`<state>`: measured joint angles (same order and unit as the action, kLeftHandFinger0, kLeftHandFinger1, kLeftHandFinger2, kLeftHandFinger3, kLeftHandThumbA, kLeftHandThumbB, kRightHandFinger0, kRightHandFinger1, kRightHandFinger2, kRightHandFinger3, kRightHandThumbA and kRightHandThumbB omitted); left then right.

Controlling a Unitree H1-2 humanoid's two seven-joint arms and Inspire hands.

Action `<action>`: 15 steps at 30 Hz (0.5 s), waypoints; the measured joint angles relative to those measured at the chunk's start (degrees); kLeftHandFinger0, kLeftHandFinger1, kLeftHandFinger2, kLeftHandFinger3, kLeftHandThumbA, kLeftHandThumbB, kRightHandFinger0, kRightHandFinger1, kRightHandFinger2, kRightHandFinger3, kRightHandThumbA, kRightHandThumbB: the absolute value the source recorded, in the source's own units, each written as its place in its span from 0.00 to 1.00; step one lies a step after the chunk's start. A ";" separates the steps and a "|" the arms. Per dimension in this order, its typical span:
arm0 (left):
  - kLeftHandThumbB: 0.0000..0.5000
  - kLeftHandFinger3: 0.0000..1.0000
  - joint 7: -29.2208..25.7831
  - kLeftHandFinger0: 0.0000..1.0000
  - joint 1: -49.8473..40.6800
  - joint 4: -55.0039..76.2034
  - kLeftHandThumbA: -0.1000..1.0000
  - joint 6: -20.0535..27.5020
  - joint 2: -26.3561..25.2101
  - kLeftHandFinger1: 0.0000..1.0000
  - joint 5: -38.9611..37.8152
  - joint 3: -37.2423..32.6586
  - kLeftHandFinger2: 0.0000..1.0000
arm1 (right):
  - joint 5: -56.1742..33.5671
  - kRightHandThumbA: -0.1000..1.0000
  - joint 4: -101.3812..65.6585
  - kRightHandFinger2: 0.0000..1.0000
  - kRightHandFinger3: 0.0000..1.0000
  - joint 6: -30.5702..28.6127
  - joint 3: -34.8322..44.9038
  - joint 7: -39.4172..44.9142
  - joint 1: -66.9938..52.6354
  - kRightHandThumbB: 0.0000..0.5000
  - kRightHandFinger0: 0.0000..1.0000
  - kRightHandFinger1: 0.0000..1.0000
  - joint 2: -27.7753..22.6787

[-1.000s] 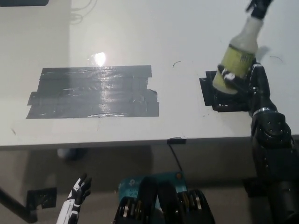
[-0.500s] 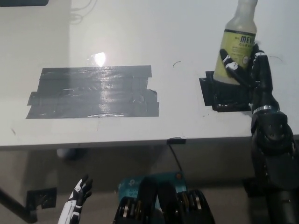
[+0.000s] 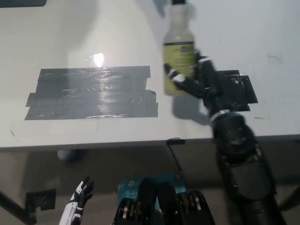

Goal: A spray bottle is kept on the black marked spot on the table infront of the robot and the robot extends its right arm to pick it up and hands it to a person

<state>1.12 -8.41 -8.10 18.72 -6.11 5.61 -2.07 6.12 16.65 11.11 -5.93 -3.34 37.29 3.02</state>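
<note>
Bottle lifted off its mark
The black right hand (image 3: 197, 82), fingers clamped on the yellow-labelled plastic spray bottle (image 3: 178, 58), has carried it left of the black tape spot (image 3: 236, 91); white left hand (image 3: 77, 206) hangs below the desk (image 3: 117, 42), fingers apart

The white worktop (image 3: 117, 28) lies flat and bare around a wide grey tape patch (image 3: 91, 92) and a small black tape square (image 3: 236, 91), both flush with the surface. The only upright obstacle is the pale yellow-labelled spray bottle (image 3: 178, 51), held by the black right hand (image 3: 197, 82) between the two patches.

The white left hand (image 3: 77, 206) hangs below the worktop edge, well apart.
</note>
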 measured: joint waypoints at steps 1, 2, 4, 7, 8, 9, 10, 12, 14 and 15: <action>0.74 1.00 0.00 1.00 0.00 0.00 1.00 0.00 0.00 1.00 0.02 0.00 1.00 | 0.06 0.00 0.96 0.70 0.71 0.13 -0.04 -0.02 0.33 0.25 0.01 0.40 0.48; 0.74 1.00 0.00 1.00 -0.02 0.01 1.00 0.00 -0.01 1.00 0.07 0.00 1.00 | 0.13 0.00 2.76 0.71 0.73 0.23 -0.05 -0.13 0.96 0.25 0.00 0.40 1.15; 0.75 1.00 0.00 1.00 -0.03 0.03 1.00 0.00 -0.01 1.00 0.10 -0.01 1.00 | 0.20 0.00 5.15 0.76 0.79 0.23 0.04 -0.37 1.50 0.23 0.00 0.40 1.95; 0.72 1.00 0.00 1.00 0.02 0.04 1.00 0.00 -0.01 1.00 0.11 -0.05 1.00 | 0.28 0.00 8.43 0.75 0.80 0.22 0.12 -0.79 1.64 0.20 0.00 0.39 3.24; 0.72 1.00 0.00 1.00 0.02 0.04 1.00 0.00 -0.01 1.00 0.11 -0.04 1.00 | 0.31 0.00 8.88 0.74 0.80 0.22 0.13 -0.93 1.64 0.19 0.00 0.39 3.50; 0.73 1.00 0.00 1.00 0.01 0.05 1.00 0.00 -0.03 1.00 0.12 -0.05 1.00 | 0.38 0.00 9.80 0.73 0.79 0.16 0.30 -1.19 1.63 0.19 0.00 0.38 3.97; 0.73 1.00 0.01 1.00 -0.01 0.07 1.00 0.00 -0.03 1.00 0.12 -0.05 1.00 | 0.42 0.00 10.29 0.73 0.79 0.05 0.48 -1.38 1.61 0.19 0.00 0.38 4.33; 0.72 1.00 0.02 1.00 -0.02 0.10 1.00 0.00 -0.02 1.00 0.10 -0.06 1.00 | 0.44 0.00 10.74 0.74 0.79 -0.44 0.87 -1.82 1.62 0.18 0.00 0.38 4.90; 0.75 1.00 0.02 1.00 -0.02 0.09 1.00 0.00 -0.02 1.00 0.10 -0.07 1.00 | 0.43 0.00 10.95 0.75 0.82 -0.90 1.14 -2.17 1.67 0.16 0.01 0.40 5.16; 0.75 1.00 0.01 1.00 -0.03 0.09 1.00 0.00 -0.03 1.00 0.10 -0.07 1.00 | 0.40 0.00 11.10 0.76 0.83 -1.53 1.60 -2.57 1.72 0.16 0.00 0.40 5.46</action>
<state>1.14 -8.44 -8.01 18.72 -6.14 5.71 -2.14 6.52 27.75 9.58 -4.32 -5.92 39.01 8.48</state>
